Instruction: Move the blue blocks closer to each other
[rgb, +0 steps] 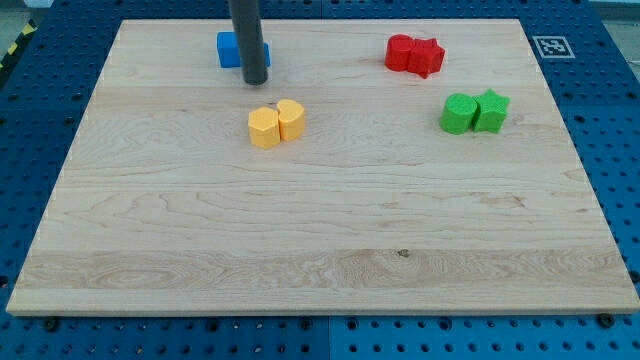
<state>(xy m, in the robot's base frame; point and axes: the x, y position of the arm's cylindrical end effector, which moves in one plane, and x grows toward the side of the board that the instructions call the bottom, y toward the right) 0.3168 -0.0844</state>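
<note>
My tip (256, 80) rests on the board at the view's top left, just below and in front of the blue blocks (228, 49). The rod hides much of them, so I see blue on both sides of it but cannot make out their shapes or whether they touch. The tip appears to touch or nearly touch the blue blocks' lower right side.
Two yellow blocks (275, 124) sit together just below the tip. Two red blocks (414, 54) sit together at the top right. Two green blocks (474, 112), one round and one star-like, sit at the right. The wooden board (320, 250) lies on a blue pegboard.
</note>
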